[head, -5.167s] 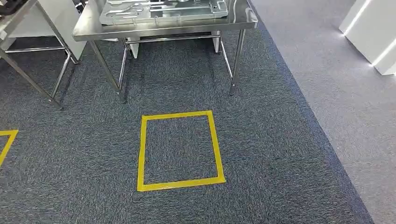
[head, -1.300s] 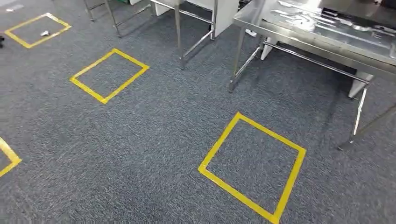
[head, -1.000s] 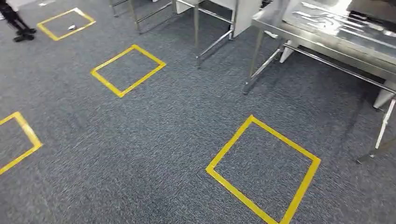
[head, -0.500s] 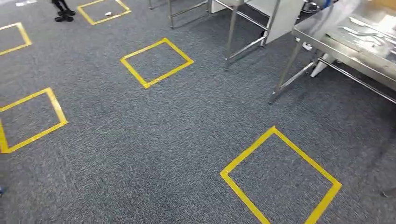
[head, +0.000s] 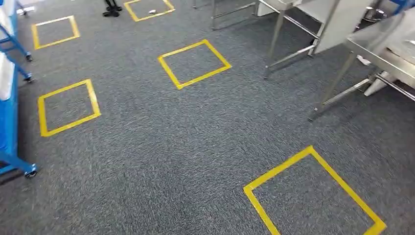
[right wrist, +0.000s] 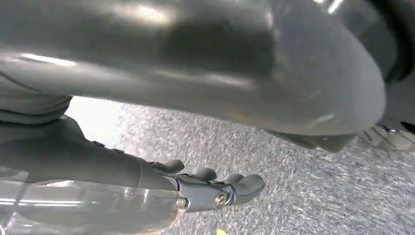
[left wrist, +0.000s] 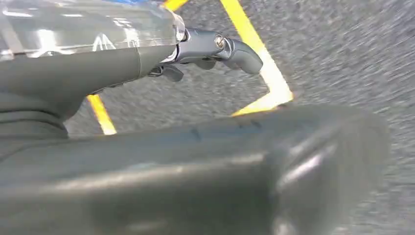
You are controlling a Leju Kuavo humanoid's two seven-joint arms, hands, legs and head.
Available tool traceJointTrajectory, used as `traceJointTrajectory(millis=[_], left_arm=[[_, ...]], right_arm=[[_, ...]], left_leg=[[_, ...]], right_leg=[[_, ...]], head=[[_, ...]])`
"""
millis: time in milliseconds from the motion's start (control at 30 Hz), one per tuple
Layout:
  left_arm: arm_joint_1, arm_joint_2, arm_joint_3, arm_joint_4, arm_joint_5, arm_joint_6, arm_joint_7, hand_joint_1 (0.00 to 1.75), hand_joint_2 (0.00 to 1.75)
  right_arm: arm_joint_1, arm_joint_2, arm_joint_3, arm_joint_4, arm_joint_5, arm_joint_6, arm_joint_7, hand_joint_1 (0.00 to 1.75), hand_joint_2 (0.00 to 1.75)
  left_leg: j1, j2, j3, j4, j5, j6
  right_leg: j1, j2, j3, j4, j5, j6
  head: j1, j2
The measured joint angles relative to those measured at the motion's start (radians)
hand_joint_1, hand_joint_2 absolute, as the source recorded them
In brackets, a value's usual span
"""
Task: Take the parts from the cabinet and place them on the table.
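The head view looks down on grey-blue carpet (head: 161,147) marked with yellow tape squares: one (head: 313,193) at about five o'clock, cut by the lower edge, one (head: 194,63) near twelve o'clock, one (head: 68,106) at nine o'clock, one (head: 55,32) at ten o'clock, and one (head: 148,8) at eleven o'clock with a small pale object inside it that is too small to identify. At two o'clock stands a stainless-steel table (head: 386,46) on slim metal legs, its top bright and reflective; any parts on it cannot be made out here. A second steel table (head: 293,29) with a white panel beside it sits at about one o'clock. At nine o'clock, along the picture's edge, is a blue wheeled frame (head: 12,147) on castors, which may be the cabinet, though only a strip of its shelves and white bins is in sight. A person's dark shoes (head: 111,9) are at eleven o'clock, just beside the far square. In the left wrist view, the left hand (left wrist: 205,51) hangs over the carpet and a corner of yellow tape, its dark fingers (left wrist: 242,54) loosely curled and holding nothing, with a gap to the thick grey thumb (left wrist: 274,171). In the right wrist view, the right hand (right wrist: 210,188) likewise hangs over carpet, fingers (right wrist: 247,186) loosely bent, apart from the thumb (right wrist: 293,78), empty.
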Motion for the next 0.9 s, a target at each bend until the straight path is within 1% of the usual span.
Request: traceJointTrajectory(millis=[33,67,100,133,167,200,233,267,300,333,367,400,433,467,500,533,567,600,633,667,700,733,767,800,833,867,900], left_arm=[[-0.005,-0.005,-0.001,0.0,0.002,0.0,-0.005,0.0,0.0],[-0.005,-0.008,-0.002,0.0,0.003,0.0,-0.011,0.0,0.0],[-0.006,-0.01,-0.002,0.0,0.005,-0.001,-0.016,0.0,0.0],[-0.008,-0.014,-0.002,0.0,0.007,-0.002,-0.022,0.0,0.0],[-0.012,-0.017,-0.002,0.0,0.01,-0.002,-0.024,0.0,0.0],[-0.021,-0.022,-0.002,0.0,0.012,-0.002,-0.024,0.0,0.0],[-0.024,-0.031,-0.002,0.0,0.013,0.0,-0.023,0.0,0.0],[-0.02,-0.035,-0.002,0.0,0.008,0.003,-0.014,0.0,0.0],[-0.014,-0.042,-0.003,0.0,0.001,0.007,-0.002,0.0,0.0],[-0.01,-0.047,-0.006,0.0,-0.006,0.015,0.016,0.0,0.0],[-0.006,-0.065,-0.01,0.002,-0.007,0.024,0.029,0.0,0.0],[-0.006,-0.069,-0.011,0.003,-0.004,0.034,0.037,0.0,0.0],[-0.008,-0.083,-0.011,0.003,0.0,0.04,0.04,0.0,0.0],[-0.01,-0.091,-0.011,0.003,0.005,0.046,0.041,0.0,0.0],[-0.01,-0.099,-0.01,0.003,0.013,0.05,0.043,0.0,0.0],[-0.009,-0.105,-0.008,0.003,0.023,0.055,0.045,0.0,0.0],[-0.007,-0.108,-0.007,0.003,0.029,0.058,0.052,0.0,0.0],[-0.005,-0.113,-0.004,0.003,0.036,0.06,0.063,0.0,0.0],[-0.004,-0.116,0.001,0.003,0.042,0.061,0.07,0.0,0.0],[-0.003,-0.119,0.006,0.003,0.043,0.061,0.074,0.0,0.0],[-0.003,-0.122,0.01,0.003,0.045,0.063,0.076,0.0,0.0],[-0.005,-0.122,0.011,0.003,0.048,0.064,0.08,0.0,0.0],[-0.004,-0.122,0.013,0.003,0.051,0.066,0.083,0.0,0.0],[-0.002,-0.122,0.016,0.003,0.056,0.067,0.093,0.0,0.0],[0.002,-0.123,0.021,0.003,0.062,0.069,0.1,0.0,0.0],[0.004,-0.124,0.027,0.003,0.064,0.069,0.104,0.0,0.0],[0.004,-0.124,0.033,0.003,0.069,0.069,0.106,0.0,0.0]], right_arm=[[0.002,-0.005,-0.002,0.0,0.0,0.003,0.004,0.0,0.0],[0.003,-0.009,-0.003,0.0,0.001,0.006,0.007,0.0,0.0],[0.003,-0.011,-0.003,0.0,0.002,0.008,0.012,0.0,0.0],[0.004,-0.015,-0.003,0.0,0.004,0.012,0.019,0.0,0.0],[0.003,-0.019,-0.004,0.0,0.006,0.015,0.026,0.0,0.0],[0.005,-0.027,-0.005,0.0,0.007,0.018,0.034,0.0,0.0],[0.006,-0.036,-0.007,0.0,0.006,0.019,0.04,0.0,0.0],[0.006,-0.042,-0.012,0.0,0.001,0.02,0.046,0.0,0.0],[0.005,-0.047,-0.018,0.0,-0.007,0.025,0.049,0.0,0.0],[0.006,-0.053,-0.025,0.0,-0.016,0.032,0.055,0.0,0.0],[0.011,-0.062,-0.031,0.0,-0.018,0.042,0.062,0.0,0.0],[0.017,-0.066,-0.036,0.0,-0.018,0.053,0.067,0.0,0.0],[0.025,-0.07,-0.039,0.0,-0.015,0.064,0.075,0.0,0.0],[0.03,-0.073,-0.041,0.0,-0.007,0.071,0.082,0.0,0.0],[0.034,-0.076,-0.041,0.0,0.005,0.077,0.089,0.0,0.0],[0.036,-0.079,-0.041,0.0,0.018,0.081,0.092,0.0,0.0],[0.038,-0.081,-0.041,0.0,0.023,0.078,0.09,0.0,0.0],[0.04,-0.084,-0.041,0.0,0.026,0.064,0.083,0.0,0.0],[0.039,-0.089,-0.041,0.0,0.029,0.054,0.074,0.0,0.0],[0.04,-0.095,-0.041,0.0,0.03,0.047,0.069,0.0,0.0],[0.041,-0.099,-0.041,0.0,0.03,0.045,0.067,0.0,0.0],[0.039,-0.1,-0.041,0.0,0.03,0.041,0.06,0.0,0.0],[0.037,-0.105,-0.041,-0.001,0.03,0.027,0.048,0.0,0.0],[0.032,-0.11,-0.041,-0.003,0.029,0.003,0.025,0.0,0.0],[0.026,-0.116,-0.041,-0.005,0.029,-0.019,0.001,0.0,0.0],[0.024,-0.119,-0.041,-0.005,0.027,-0.037,-0.019,0.0,0.0],[0.024,-0.126,-0.041,-0.006,0.027,-0.048,-0.038,0.0,0.0]], left_leg=[[0.001,0.003,-0.005,0.011,0.01,0.0],[0.002,0.007,0.017,-0.029,0.038,0.0],[0.002,0.013,0.058,-0.105,0.078,0.002],[0.003,0.029,0.112,-0.202,0.119,0.004],[0.001,0.071,0.155,-0.277,0.14,0.009],[-0.012,0.087,0.161,-0.301,0.13,0.02],[-0.011,0.071,0.157,-0.3,0.132,0.03],[-0.013,0.064,0.154,-0.3,0.13,0.033],[-0.014,0.053,0.154,-0.301,0.13,0.039],[-0.011,0.045,0.162,-0.311,0.136,0.048],[-0.007,0.038,0.165,-0.313,0.14,0.054],[-0.007,0.028,0.163,-0.313,0.142,0.058],[-0.008,0.017,0.161,-0.313,0.144,0.065],[-0.009,0.006,0.16,-0.313,0.144,0.067],[-0.01,-0.007,0.159,-0.312,0.144,0.068],[-0.011,-0.024,0.161,-0.311,0.144,0.067],[-0.011,-0.037,0.163,-0.311,0.143,0.067],[-0.01,-0.054,0.166,-0.31,0.142,0.065],[-0.01,-0.068,0.168,-0.309,0.141,0.063],[-0.01,-0.079,0.169,-0.307,0.138,0.059],[-0.013,-0.085,0.166,-0.305,0.137,0.054],[-0.014,-0.097,0.162,-0.3,0.135,0.05],[-0.011,-0.101,0.161,-0.304,0.138,0.044],[-0.01,-0.11,0.158,-0.308,0.139,0.038],[-0.01,-0.12,0.158,-0.311,0.14,0.03],[-0.012,-0.091,0.159,-0.3,0.133,0.028],[-0.015,-0.037,0.146,-0.271,0.111,0.026]], right_leg=[[0.001,-0.016,0.001,0.0,-0.001,0.001],[0.002,-0.027,0.002,0.0,-0.002,0.002],[0.002,-0.036,0.004,0.001,-0.004,0.004],[0.002,-0.045,0.007,0.001,-0.006,0.007],[0.005,-0.054,0.011,0.002,-0.009,0.011],[0.012,-0.062,0.01,0.008,-0.014,0.02],[0.011,-0.07,0.013,0.003,-0.013,0.027],[0.01,-0.078,0.016,0.001,-0.015,0.032],[0.01,-0.087,0.021,-0.002,-0.015,0.037],[0.006,-0.085,0.023,0.002,-0.02,0.046],[0.001,-0.039,0.019,0.019,-0.035,0.053],[0.002,-0.001,-0.001,0.062,-0.069,0.054],[0.002,0.02,-0.042,0.148,-0.118,0.055],[0.002,0.026,-0.079,0.224,-0.15,0.055],[0.002,0.029,-0.113,0.288,-0.17,0.056],[0.002,0.03,-0.134,0.32,-0.162,0.055],[0.002,0.031,-0.13,0.297,-0.132,0.054],[0.001,0.034,-0.1,0.22,-0.076,0.052],[0.0,0.042,-0.061,0.126,-0.024,0.05],[-0.003,0.071,-0.023,0.034,0.016,0.047],[-0.004,0.104,-0.019,0.024,0.0,0.045],[0.003,0.1,-0.017,0.012,0.009,0.04],[0.003,0.089,-0.018,0.014,0.008,0.035],[0.006,0.082,-0.016,0.015,0.007,0.029],[0.004,0.071,-0.013,0.01,0.009,0.022],[-0.002,0.057,-0.009,0.001,0.015,0.011],[-0.001,0.047,-0.007,-0.002,0.014,0.003]], head=[[0.0,0.0],[0.0,0.0],[0.0,0.0],[0.0,0.0],[0.0,0.0],[0.0,0.0],[0.001,0.0],[0.001,0.0],[0.001,0.0],[0.001,0.0],[0.001,0.0],[0.001,0.0],[0.001,0.0],[0.001,0.0],[0.001,0.0],[0.001,0.0],[0.001,0.0],[0.001,0.0],[0.001,0.0],[0.001,0.0],[0.001,0.0],[0.001,0.0],[0.001,0.0],[0.0,0.0],[0.0,0.0],[0.0,0.0],[0.0,0.0]])
